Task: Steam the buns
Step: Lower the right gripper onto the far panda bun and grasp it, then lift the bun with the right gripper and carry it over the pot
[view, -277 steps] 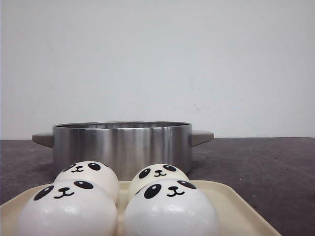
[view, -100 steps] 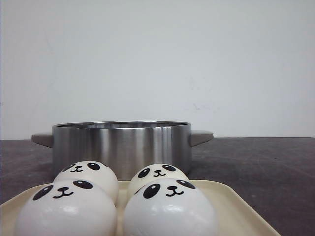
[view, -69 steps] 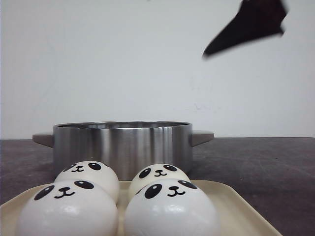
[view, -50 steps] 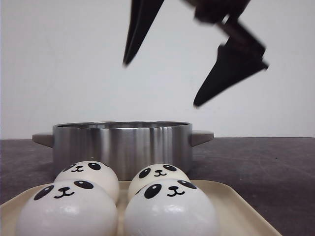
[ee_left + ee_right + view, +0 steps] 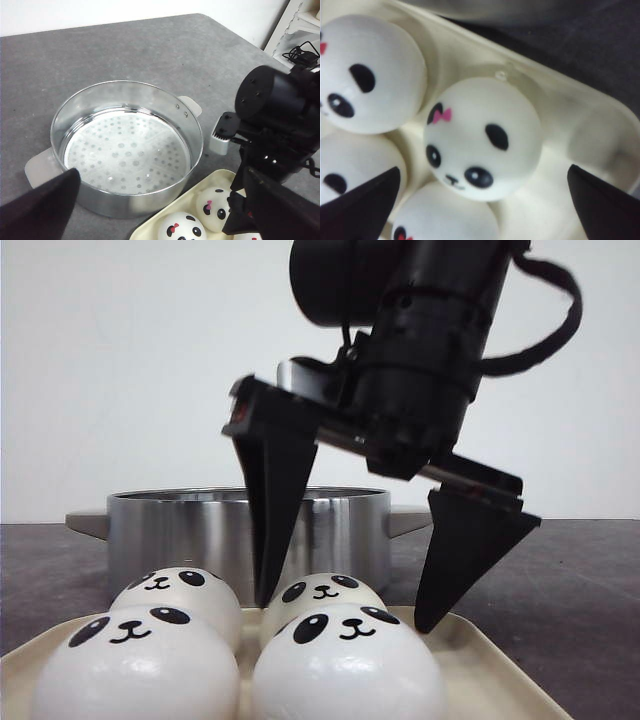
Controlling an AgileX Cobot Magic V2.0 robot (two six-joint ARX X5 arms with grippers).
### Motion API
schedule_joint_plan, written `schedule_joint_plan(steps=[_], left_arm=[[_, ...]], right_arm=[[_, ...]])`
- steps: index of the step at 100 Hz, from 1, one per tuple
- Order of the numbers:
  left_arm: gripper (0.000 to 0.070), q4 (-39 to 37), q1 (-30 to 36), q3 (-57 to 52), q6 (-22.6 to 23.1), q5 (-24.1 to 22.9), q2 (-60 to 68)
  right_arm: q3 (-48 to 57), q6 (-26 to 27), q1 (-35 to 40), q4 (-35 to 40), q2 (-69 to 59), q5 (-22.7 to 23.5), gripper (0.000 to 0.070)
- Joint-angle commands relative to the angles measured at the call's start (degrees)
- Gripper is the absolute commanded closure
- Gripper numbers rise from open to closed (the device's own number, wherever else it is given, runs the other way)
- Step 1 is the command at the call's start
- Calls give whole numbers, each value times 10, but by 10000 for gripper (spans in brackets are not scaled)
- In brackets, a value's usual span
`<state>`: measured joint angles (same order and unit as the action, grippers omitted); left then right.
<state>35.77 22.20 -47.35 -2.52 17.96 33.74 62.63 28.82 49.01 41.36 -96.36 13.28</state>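
1. The right gripper [image 5: 345, 615] hangs with jaws wide apart, straddling the far-right bun [image 5: 322, 592] to grasp it.
2. All four buns [image 5: 482, 137] sit in the cream tray [image 5: 480, 665] before the empty steamer pot [image 5: 125, 150].
3. The left jaws also stand apart, away.

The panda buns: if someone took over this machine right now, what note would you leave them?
Right hand: open, fingers straddling the far right bun on the cream tray, not gripping yet.
Left hand: open, holding nothing, up over the steamer pot.
Buns: all four on the tray, in front of the pot.
Done: nothing moved; the pot's perforated rack is bare.
Left: close on that bun, lift it into the pot, then do the other three.
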Motion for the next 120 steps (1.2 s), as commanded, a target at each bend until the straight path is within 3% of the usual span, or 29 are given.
schedule_joint_plan(steps=[1,26,41,56,67,70,77,109,120], left_arm=[[63,-6,4,-10,4,-1,3],[63,4,4,-10,4,-2,3],[63,10,4,-10,4,-2,3],[63,10,4,-10,4,-3,3],[63,11,4,-10,4,-6,3],[63,11,4,-10,4,-6,3],[63,11,4,-10,4,-6,3],[63,11,4,-10,4,-6,3],[63,11,4,-10,4,-6,3]], right_arm=[[9,0,6,-7,-21,-3,44],[9,6,6,-51,-29,-33,49],[9,6,3,-62,-34,-39,139],[9,8,2,-52,-43,-37,360],[9,10,2,-36,-49,-35,392],[9,10,2,-34,-51,-34,461],[9,10,2,-32,-51,-44,700],[23,10,13,-23,13,-53,697],[41,9,30,5,65,-33,697]])
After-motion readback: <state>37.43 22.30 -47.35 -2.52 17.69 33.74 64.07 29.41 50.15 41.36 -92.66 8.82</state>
